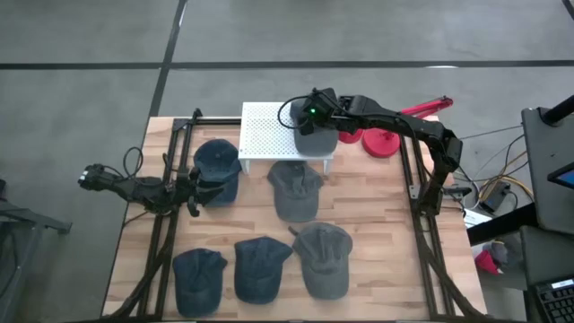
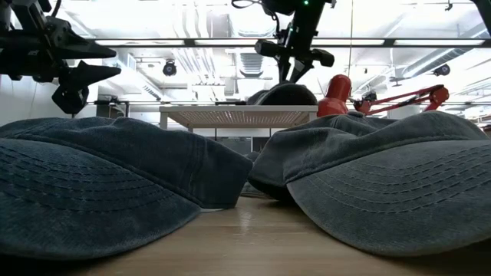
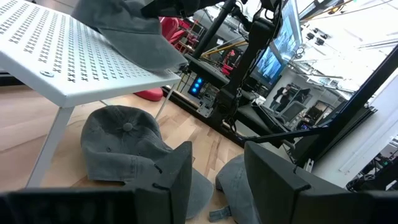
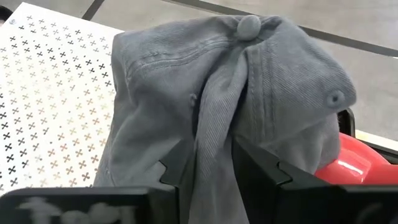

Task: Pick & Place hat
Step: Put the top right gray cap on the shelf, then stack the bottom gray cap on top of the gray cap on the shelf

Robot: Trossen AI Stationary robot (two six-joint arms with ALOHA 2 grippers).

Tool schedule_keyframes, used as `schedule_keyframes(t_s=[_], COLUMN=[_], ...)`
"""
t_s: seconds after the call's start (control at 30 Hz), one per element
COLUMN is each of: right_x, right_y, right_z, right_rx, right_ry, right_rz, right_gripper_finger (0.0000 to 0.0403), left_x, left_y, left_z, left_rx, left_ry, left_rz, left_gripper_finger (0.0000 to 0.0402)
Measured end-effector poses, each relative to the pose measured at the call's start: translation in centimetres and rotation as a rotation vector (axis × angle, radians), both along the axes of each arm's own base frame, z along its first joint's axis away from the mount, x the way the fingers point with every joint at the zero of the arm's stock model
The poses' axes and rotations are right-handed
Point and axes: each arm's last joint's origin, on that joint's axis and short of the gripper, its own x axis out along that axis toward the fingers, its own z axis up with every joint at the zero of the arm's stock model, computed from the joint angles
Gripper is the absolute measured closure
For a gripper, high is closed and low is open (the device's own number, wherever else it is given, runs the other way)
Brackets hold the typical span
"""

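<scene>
A grey hat lies on the right end of a white perforated stand at the table's far side; in the low view its crown rests on the stand's top. My right gripper reaches in from the right and is shut on this hat. My left gripper waits open near the table's left edge, beside a dark blue hat, touching nothing. Two more grey hats and two blue hats lie flat on the table. My right gripper pinches a raised fold of the grey hat's crown between its two fingers, just below the top button. It comes from above, slanting in from the table's right. The hat's lower part lies on the white stand.
Red clamp bases stand right of the stand, close under my right arm. Black frame rails run along the table's left and right sides. Hats cover the near half of the wooden table. Monitors and equipment stand beyond the right edge.
</scene>
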Motion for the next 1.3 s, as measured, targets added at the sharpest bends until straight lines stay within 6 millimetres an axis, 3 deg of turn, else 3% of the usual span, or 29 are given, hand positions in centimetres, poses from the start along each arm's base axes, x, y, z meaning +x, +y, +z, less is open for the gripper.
schedule_keyframes(t_s=[0.47,0.93,1.3], right_x=[0.2,0.0,0.0], right_y=[0.3,1.0,3.6], right_z=[0.0,0.5,1.6], right_rx=[0.046,0.058,0.113], right_ry=[-0.021,-0.035,-0.053], right_rz=[0.032,0.057,0.214], right_gripper_finger=[0.0277,0.0291,0.031], left_x=[0.0,0.0,0.0], left_y=[0.0,0.0,0.0], left_z=[0.0,0.0,0.0], left_rx=[0.0,0.0,-0.013], left_ry=[0.0,0.0,-0.003], left_rz=[0.0,0.0,0.0], left_gripper_finger=[0.0252,0.0252,0.0252])
